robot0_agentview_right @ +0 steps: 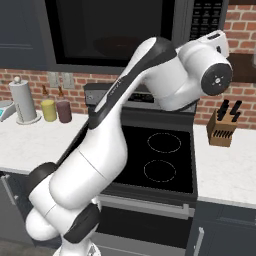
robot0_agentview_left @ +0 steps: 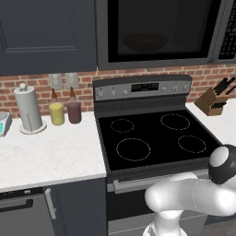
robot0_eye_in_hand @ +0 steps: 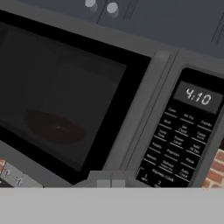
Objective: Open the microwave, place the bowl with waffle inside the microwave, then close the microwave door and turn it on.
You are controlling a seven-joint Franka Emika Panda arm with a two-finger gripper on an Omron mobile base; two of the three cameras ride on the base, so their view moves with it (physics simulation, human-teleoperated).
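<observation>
The microwave (robot0_agentview_left: 156, 32) hangs above the stove with its door (robot0_eye_in_hand: 65, 100) shut. Through the black glass the reddish-brown bowl (robot0_eye_in_hand: 54, 127) shows dimly on the turntable, and it is also faint in the base views (robot0_agentview_left: 145, 42) (robot0_agentview_right: 117, 46). The waffle cannot be made out. The button panel (robot0_eye_in_hand: 179, 144) at the microwave's right side has a display reading 4:10. My gripper (robot0_agentview_right: 214, 39) is raised in front of that panel (robot0_agentview_right: 206, 20), close to it. Its fingertips show close together, so it looks closed.
A black-topped stove (robot0_agentview_left: 152, 133) sits below the microwave. A wooden knife block (robot0_agentview_left: 214, 101) stands on the counter to its right. To the left are a paper towel roll (robot0_agentview_left: 28, 110), a yellow jar (robot0_agentview_left: 56, 114) and a purple jar (robot0_agentview_left: 74, 112).
</observation>
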